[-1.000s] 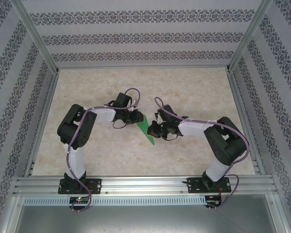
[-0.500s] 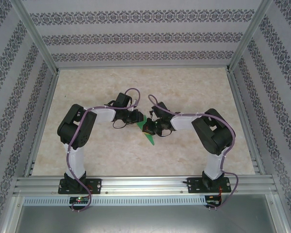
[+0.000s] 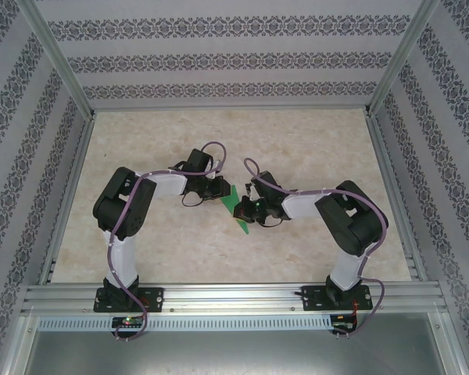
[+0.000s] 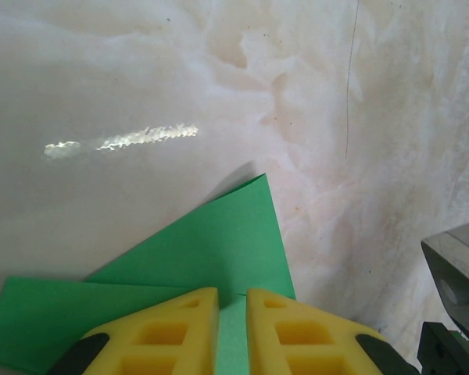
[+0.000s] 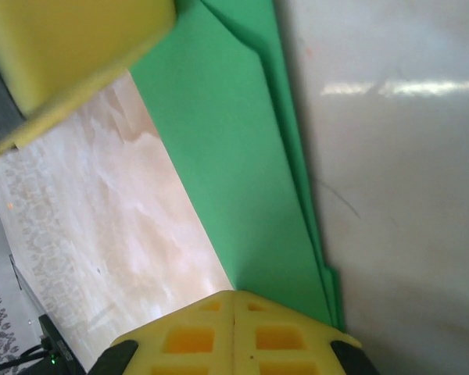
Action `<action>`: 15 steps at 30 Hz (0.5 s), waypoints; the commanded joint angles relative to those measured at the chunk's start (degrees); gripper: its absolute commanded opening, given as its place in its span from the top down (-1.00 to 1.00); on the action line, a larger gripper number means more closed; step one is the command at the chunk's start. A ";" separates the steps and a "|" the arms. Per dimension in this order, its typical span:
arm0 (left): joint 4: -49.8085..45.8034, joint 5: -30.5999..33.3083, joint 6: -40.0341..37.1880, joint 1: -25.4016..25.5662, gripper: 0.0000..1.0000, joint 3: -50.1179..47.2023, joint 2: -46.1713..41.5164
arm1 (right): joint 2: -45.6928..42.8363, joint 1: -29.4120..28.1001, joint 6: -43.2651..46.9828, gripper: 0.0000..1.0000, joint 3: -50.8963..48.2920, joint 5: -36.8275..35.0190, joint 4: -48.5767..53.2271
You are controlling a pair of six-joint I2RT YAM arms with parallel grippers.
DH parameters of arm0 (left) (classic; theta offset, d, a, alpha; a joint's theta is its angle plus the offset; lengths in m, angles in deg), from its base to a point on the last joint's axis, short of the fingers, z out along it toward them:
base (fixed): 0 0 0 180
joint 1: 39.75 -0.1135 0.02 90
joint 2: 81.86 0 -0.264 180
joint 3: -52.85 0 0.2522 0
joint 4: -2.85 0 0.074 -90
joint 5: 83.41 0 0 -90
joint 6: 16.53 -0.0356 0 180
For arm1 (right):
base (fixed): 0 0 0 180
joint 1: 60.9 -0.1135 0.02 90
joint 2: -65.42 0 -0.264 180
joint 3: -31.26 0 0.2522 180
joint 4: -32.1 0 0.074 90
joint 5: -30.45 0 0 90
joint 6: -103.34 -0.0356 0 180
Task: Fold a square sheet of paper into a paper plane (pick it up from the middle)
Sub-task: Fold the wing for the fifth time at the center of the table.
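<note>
Right pincer [image 5: 233, 301], pressing on the folded green paper [image 4: 219, 242], is edging away from left pincer [image 4: 232, 295], which is narrowing to a slit over it.

Lighting was bright and even, from overhead. Table [image 4: 141, 70] gave back a ragged glare streak in left wrist view, a broader band in right. Paper [image 4: 219, 242] cast a soft dark shadow along its edge. Top view was sharp; wrist foregrounds looked soft.

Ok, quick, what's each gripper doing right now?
Left gripper: nearly closed over the folded green paper; a grip cannot be told.
Right gripper: closed, tips at the paper; a grip cannot be told.
</note>
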 commanded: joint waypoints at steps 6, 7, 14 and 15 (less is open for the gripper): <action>-5.03 5.80 -1.85 0.00 0.61 -1.48 4.17 | -3.32 -0.13 -1.34 0.97 -8.20 1.01 5.73; -4.93 5.68 -1.89 0.05 0.61 -1.60 4.26 | -3.88 -0.10 -1.40 0.97 -9.08 0.58 6.03; -4.38 5.53 -1.80 0.08 0.61 -1.73 4.09 | -6.83 0.19 -1.16 0.97 -13.24 0.59 6.72; -4.40 5.49 -1.80 0.09 0.61 -1.68 4.15 | -6.94 0.17 -1.03 0.97 -13.62 0.77 6.45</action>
